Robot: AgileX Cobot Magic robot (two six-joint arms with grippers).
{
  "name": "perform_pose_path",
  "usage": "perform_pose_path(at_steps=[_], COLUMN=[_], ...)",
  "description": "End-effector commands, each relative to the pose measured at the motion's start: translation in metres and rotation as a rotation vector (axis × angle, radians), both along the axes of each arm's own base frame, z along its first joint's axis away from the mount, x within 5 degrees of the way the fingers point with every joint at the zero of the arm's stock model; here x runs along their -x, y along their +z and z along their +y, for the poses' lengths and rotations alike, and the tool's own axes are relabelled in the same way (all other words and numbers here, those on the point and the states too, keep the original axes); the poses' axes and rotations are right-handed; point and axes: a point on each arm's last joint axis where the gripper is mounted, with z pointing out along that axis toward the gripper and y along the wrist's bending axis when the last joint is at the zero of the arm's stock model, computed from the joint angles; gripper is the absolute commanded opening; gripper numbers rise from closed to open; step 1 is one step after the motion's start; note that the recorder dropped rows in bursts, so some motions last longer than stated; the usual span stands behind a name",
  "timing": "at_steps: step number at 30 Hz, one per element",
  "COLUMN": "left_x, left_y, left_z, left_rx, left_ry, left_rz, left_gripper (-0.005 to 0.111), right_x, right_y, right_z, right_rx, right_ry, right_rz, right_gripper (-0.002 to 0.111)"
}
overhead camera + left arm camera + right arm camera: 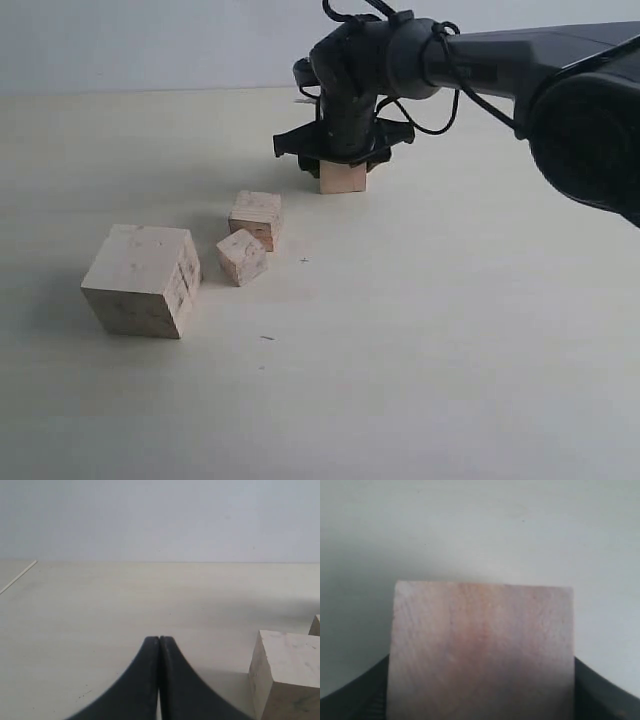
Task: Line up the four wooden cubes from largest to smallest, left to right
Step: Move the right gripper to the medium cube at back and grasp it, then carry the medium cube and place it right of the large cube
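Four pale wooden cubes lie on the light table. The largest cube sits at the front left and also shows in the left wrist view as largest cube. A mid-sized cube and the smallest cube stand close together right of it. Farther back, another mid-sized cube rests on the table under my right gripper. That cube fills the right wrist view, and the dark fingers press its two sides. My left gripper is shut and empty, well above the table.
The right arm reaches in from the upper right across the back of the table. A corner of a second cube peeks in behind the largest one in the left wrist view. A pale wall stands behind the table.
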Motion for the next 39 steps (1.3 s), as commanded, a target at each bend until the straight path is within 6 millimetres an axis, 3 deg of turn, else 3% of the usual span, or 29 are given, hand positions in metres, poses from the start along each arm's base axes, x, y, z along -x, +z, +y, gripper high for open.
perform_pose_path(at_steps=[1,13,18,22,30,35,39], left_x=[0.0,0.0,0.0,0.0,0.0,0.0,0.0], left_y=[0.0,0.0,0.0,0.0,0.0,0.0,0.0], left_z=[0.0,0.0,0.0,0.0,0.0,0.0,0.0], left_rx=[0.004,0.004,0.004,0.004,0.004,0.004,0.004], left_ry=[0.002,0.002,0.002,0.002,0.002,0.002,0.002], left_rz=[-0.007,-0.007,-0.007,-0.007,-0.007,-0.007,-0.007], left_gripper=[0.0,0.0,0.0,0.0,0.0,0.0,0.0], right_x=[0.003,0.035,0.059,0.092,0.175,0.212,0.226], right_y=[0.033,0.167,0.196,0.198,0.18,0.15,0.118], right_z=[-0.007,-0.026,-0.038,-0.05,-0.06,-0.043,-0.025], right_rx=[0.056,-0.018,-0.08,-0.102,-0.182,-0.209,-0.211], right_ry=[0.079,0.223,0.282,0.372,0.661,0.895,1.03], right_rz=[-0.011,-0.116,-0.182,-0.248,-0.361,-0.255,-0.147], right_gripper=[0.0,0.0,0.0,0.0,0.0,0.0,0.0])
